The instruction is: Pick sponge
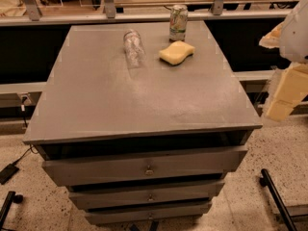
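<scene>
The sponge (pixel 177 52) is a pale yellow foam block with a wavy outline. It lies flat on the grey cabinet top (pixel 139 95), toward the far right, just in front of a drink can (pixel 178 22). A clear plastic bottle (pixel 134 46) lies on its side to the sponge's left. My gripper (pixel 284 97) hangs at the right edge of the view, off the cabinet's right side and well to the right of the sponge, with cream-yellow fingers below a white arm. It holds nothing that I can see.
The cabinet has three drawers (pixel 147 167) in its front, slightly pulled out. A rail and shelf (pixel 144 17) run behind the cabinet. Black chair legs (pixel 276 196) stand on the speckled floor at the lower right, and a cable with a black box (pixel 8 172) lies at the lower left.
</scene>
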`<state>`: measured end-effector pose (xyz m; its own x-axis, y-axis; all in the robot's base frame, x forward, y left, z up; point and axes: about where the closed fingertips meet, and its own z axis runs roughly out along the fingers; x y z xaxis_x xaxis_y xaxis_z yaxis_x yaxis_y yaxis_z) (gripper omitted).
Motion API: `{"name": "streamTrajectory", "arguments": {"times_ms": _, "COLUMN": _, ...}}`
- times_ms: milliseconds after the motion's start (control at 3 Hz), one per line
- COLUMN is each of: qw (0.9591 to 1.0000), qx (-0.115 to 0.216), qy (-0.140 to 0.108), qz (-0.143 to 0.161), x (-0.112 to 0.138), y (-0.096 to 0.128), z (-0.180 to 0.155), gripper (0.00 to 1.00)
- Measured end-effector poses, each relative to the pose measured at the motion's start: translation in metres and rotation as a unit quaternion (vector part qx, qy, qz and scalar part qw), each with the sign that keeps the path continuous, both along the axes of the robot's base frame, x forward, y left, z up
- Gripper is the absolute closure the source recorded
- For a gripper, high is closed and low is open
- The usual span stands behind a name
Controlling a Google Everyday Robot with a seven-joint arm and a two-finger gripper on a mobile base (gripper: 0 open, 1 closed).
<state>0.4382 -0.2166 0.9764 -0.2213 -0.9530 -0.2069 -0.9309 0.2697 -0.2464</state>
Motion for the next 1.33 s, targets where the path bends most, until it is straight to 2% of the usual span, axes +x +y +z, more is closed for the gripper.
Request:
{"name": "streamTrajectory", "arguments": {"times_ms": 333, "qw": 1.0, "qx": 0.0, "qy": 0.0, "qz": 0.0, "x": 0.0, "y": 0.0, "z": 0.0, "gripper": 0.0}}
{"name": "streamTrajectory", "arguments": {"times_ms": 667, "qw": 0.9999, "qx": 0.013, "qy": -0.009, "qz": 0.0, "x": 0.026, "y": 0.004, "z": 0.0, "gripper": 0.0}}
{"name": "streamTrajectory", "arguments": {"times_ms": 1000, "qw": 0.9981, "qx": 0.048, "qy": -0.032, "qz": 0.024, "x": 0.076, "y": 0.019, "z": 0.007, "gripper": 0.0}}
{"name": "streamTrajectory", "arguments": {"times_ms": 1333, "qw": 0.9919, "qx": 0.101, "qy": -0.064, "qz": 0.043, "x": 0.134, "y": 0.045, "z": 0.016, "gripper": 0.0}}
